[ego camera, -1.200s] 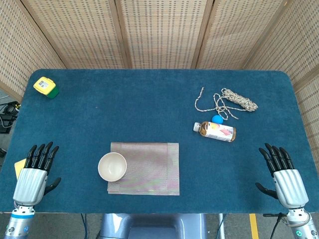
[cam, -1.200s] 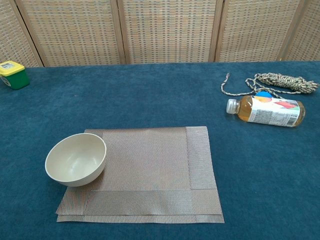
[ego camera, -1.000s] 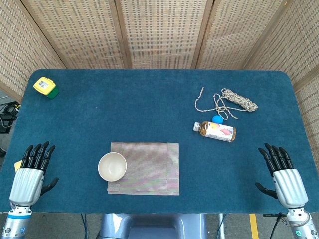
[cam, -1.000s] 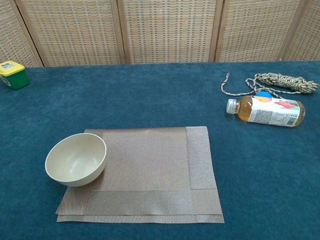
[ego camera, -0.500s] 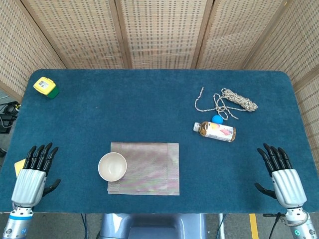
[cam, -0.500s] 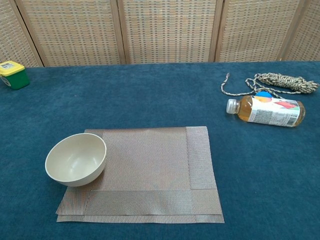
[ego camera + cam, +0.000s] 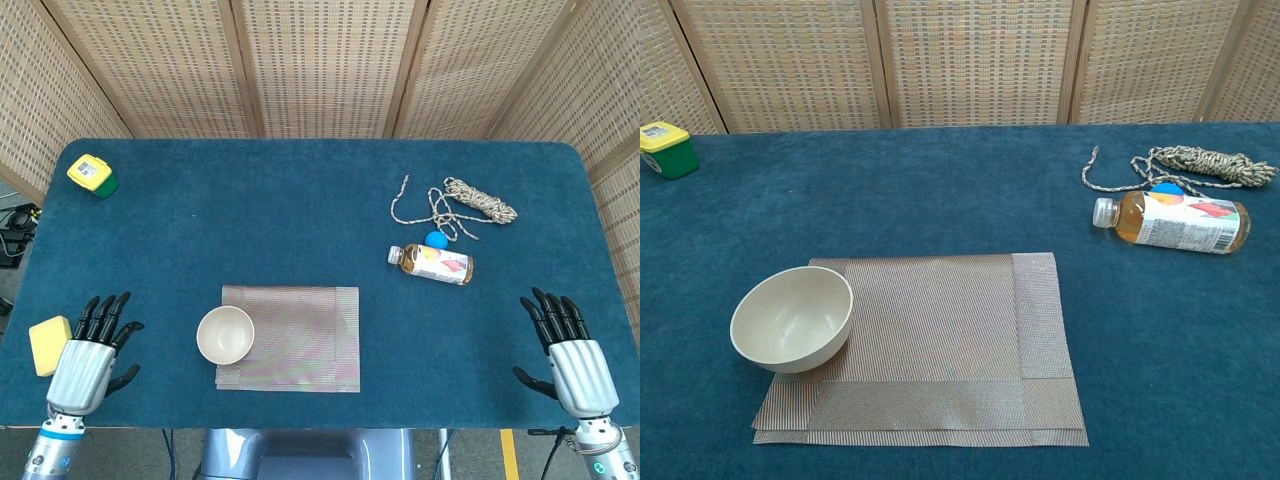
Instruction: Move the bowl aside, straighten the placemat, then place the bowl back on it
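A cream bowl [image 7: 225, 334] [image 7: 792, 319] stands empty on the left end of a grey-brown woven placemat [image 7: 300, 338] [image 7: 940, 330], overhanging its left edge. The mat lies doubled, with its folded layers showing offset along the right and near sides. My left hand [image 7: 88, 358] hovers open at the table's near left corner, well left of the bowl. Open too, my right hand [image 7: 570, 358] is at the near right corner, far from the mat. The chest view shows neither hand.
A yellow sponge [image 7: 48, 345] lies just left of my left hand. A bottle [image 7: 432, 264] [image 7: 1175, 222] lies on its side at right, with a blue cap [image 7: 436, 239] and coiled rope [image 7: 470, 202] [image 7: 1185, 160] behind it. A yellow-green box [image 7: 92, 175] [image 7: 665, 149] sits far left.
My left hand has shifted right and toward the near edge, uncovering the yellow sponge. The right hand, bowl and mat have stayed put.
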